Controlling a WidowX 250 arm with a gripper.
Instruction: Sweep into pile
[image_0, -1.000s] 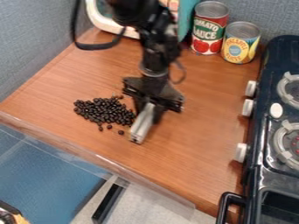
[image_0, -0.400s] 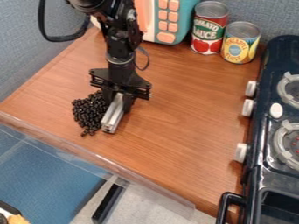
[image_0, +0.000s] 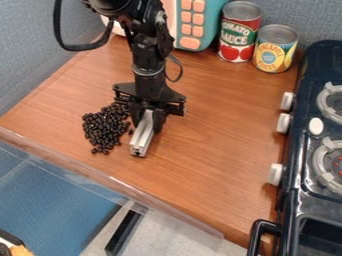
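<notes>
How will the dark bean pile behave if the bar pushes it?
The pile will probably spread and reshape rather than move as one, being loose small pieces. Single beans look apt to roll, being rounded on a flat wooden surface. Some may slip past the narrow metal bar.

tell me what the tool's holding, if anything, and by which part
The tool holds a silver metal bar near its far end, away from the camera.

2 cans (image_0: 239, 37), 1 metal bar (image_0: 143, 133), 1 bean pile (image_0: 105, 128). 1 toy microwave (image_0: 211, 25), 1 toy stove (image_0: 304, 137), 2 burners (image_0: 320, 170) in view.
</notes>
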